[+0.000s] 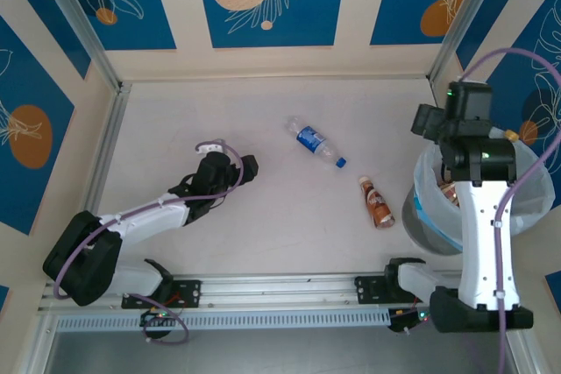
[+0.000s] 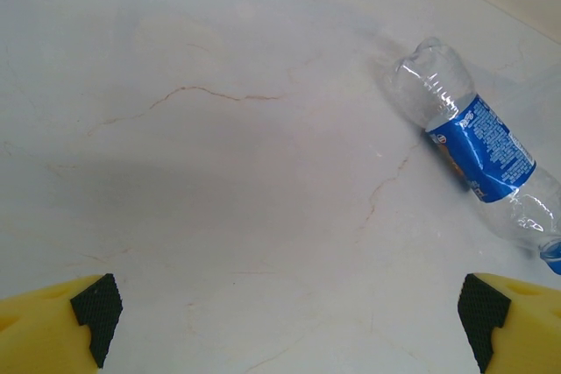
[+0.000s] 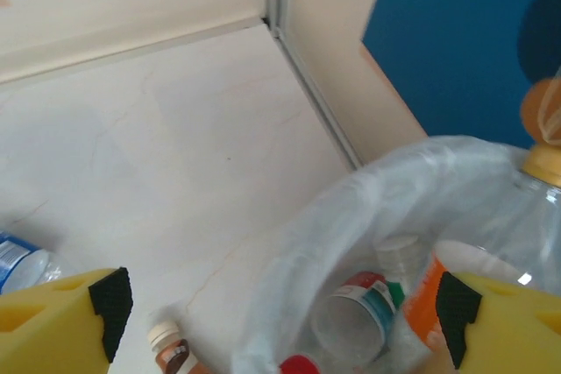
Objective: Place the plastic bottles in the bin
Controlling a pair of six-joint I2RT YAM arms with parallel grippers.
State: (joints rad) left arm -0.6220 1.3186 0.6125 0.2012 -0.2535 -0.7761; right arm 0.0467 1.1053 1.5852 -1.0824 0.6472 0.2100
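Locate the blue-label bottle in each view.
Top external: blue-label bottle lying near centre.
Left wrist: right side, lying diagonally.
Right wrist: bottom-left edge, partly cut off.
Shared landmark: brown bottle, between it and the bin in top and right wrist views.

Pale marble-look table [image 1: 219, 120]. Bin [image 1: 417, 216] stands on it. Brown bottle [image 1: 378, 202] lies flat just beside bin. Blue-label clear bottle [image 1: 316, 141] lies flat farther from bin, past brown bottle.
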